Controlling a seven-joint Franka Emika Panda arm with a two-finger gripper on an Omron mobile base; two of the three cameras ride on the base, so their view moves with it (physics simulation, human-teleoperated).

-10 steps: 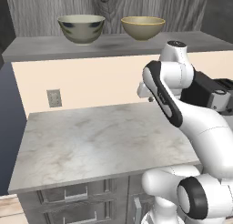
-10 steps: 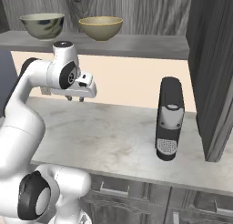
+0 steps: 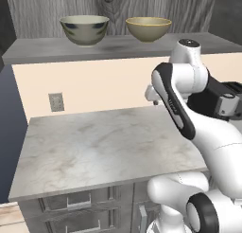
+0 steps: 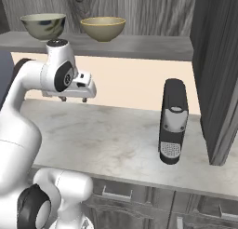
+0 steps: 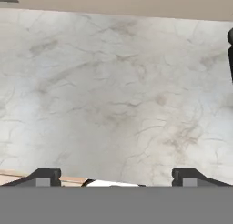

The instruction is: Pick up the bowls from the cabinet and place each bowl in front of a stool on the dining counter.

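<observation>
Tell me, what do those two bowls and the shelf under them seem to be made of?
Patterned bowl: likely glazed ceramic, grey-white with dark bluish marks. Tan bowl: also ceramic-looking, matte olive with a golden rim. Shelf: flat matte grey board, possibly painted wood; the cabinet back shows wood grain.

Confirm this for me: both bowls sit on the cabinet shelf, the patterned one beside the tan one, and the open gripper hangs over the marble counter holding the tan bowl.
One thing is wrong: the gripper holds nothing. The right base view shows it open and empty above the marble counter. The patterned bowl and the tan bowl do sit side by side on the cabinet shelf.
</observation>
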